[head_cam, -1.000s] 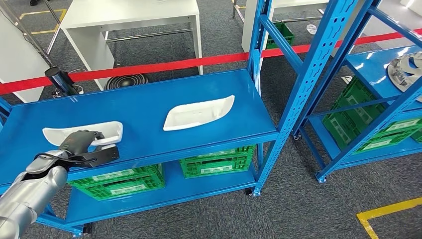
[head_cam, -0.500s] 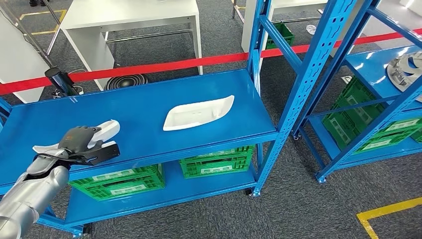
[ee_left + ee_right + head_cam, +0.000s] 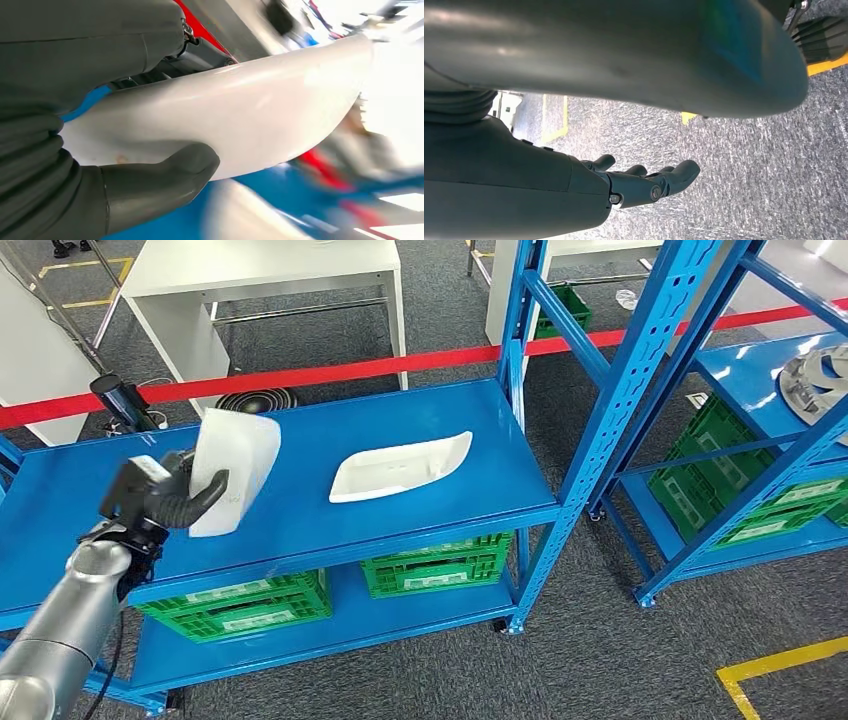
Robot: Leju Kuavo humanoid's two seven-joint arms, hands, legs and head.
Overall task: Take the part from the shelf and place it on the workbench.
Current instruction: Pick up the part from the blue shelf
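Note:
My left hand [image 3: 165, 498] grips a white moulded part [image 3: 233, 470] and holds it tilted up on end above the left half of the blue shelf [image 3: 300, 530]. Up close in the left wrist view, the thumb [image 3: 165, 180] presses on the white part [image 3: 240, 115]. A second white part [image 3: 400, 468] lies flat on the right half of the same shelf. My right hand [image 3: 644, 182] hangs over grey carpet with its fingers apart and nothing in them.
Green crates [image 3: 436, 563] sit on the lower shelf level. A blue upright [image 3: 610, 410] stands at the shelf's right end, with another blue rack [image 3: 770, 400] beyond it. A red barrier tape [image 3: 330, 370] runs behind, and a white table [image 3: 260, 270] stands further back.
My left hand has lifted the white part off the shelf and turned it from lying flat to standing on end. The other white part has not moved.

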